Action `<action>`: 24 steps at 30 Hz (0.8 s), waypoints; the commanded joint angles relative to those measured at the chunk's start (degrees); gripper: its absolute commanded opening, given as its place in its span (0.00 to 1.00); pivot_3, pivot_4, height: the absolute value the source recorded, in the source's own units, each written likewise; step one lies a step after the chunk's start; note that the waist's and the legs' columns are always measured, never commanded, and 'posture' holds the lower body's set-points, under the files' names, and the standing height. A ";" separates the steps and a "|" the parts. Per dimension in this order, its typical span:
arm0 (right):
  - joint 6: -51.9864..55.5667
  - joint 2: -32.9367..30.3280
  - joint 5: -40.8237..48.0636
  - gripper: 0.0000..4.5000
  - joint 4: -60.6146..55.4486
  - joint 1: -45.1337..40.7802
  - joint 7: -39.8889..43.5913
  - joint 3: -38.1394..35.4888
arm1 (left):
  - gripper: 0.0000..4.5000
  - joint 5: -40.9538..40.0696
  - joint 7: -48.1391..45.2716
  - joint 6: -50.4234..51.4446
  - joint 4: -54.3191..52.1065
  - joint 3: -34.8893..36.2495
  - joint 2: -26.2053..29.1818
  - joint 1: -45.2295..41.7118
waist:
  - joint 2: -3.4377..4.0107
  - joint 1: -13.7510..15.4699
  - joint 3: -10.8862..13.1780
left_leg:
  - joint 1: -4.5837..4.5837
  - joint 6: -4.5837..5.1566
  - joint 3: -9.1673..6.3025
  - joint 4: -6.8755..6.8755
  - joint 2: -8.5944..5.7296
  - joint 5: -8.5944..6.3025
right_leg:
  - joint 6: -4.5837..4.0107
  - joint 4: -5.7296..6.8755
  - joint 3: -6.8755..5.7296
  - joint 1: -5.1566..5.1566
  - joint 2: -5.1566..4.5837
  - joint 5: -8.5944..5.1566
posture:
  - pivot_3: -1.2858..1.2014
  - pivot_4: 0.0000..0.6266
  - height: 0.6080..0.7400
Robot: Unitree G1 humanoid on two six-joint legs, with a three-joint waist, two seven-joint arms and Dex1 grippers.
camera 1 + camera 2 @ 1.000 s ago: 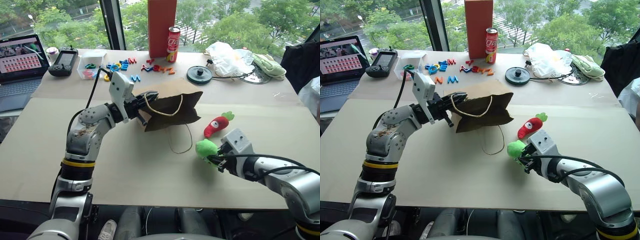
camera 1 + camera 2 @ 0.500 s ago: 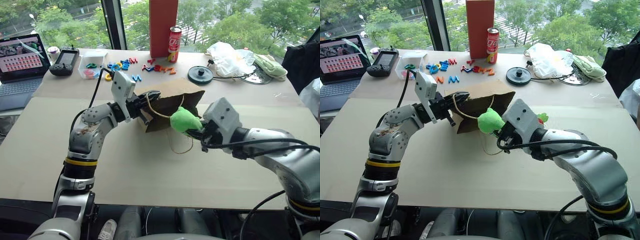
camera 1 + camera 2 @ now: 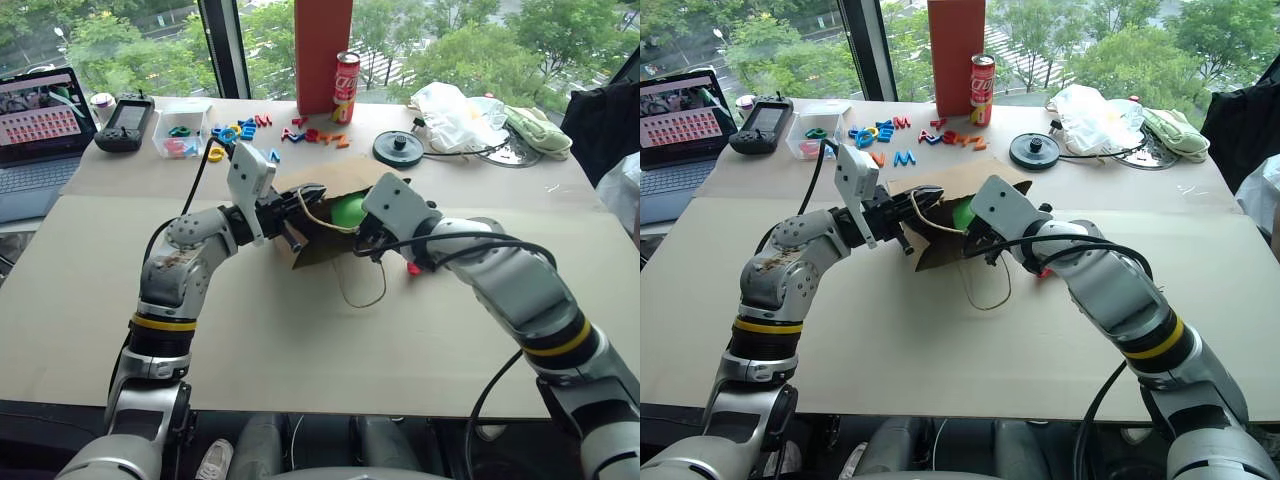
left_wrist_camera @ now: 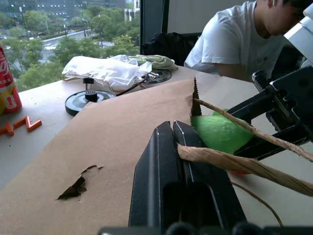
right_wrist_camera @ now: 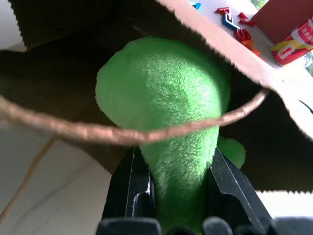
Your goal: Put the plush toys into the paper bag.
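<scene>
Two grippers share the job: the left gripper, pressed together on the twine handle, keeps the paper bag gaping, while the right gripper pinches the green plush toy at its mouth. Farther right, the red radish toy lies waiting.

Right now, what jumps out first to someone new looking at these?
The right gripper, mid-table, pushes the green plush toy into the mouth of the paper bag. The left gripper pinches the bag's twine handle, holding it open. The red plush toy lies on the table, mostly hidden behind the right arm.
</scene>
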 commanded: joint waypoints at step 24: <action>10.87 11.74 0.79 0.86 -4.30 1.78 -2.96 -18.85 | 0.00 -0.15 -0.57 -0.69 -1.48 0.01 -0.12 -0.93 | 0.02 0.10 0.01 | -0.09 -0.01 0.02 -0.03 0.02 0.00 | 0.00 0.08 -0.05 -0.09 -0.06 0.01 | 0.52 0.24 0.99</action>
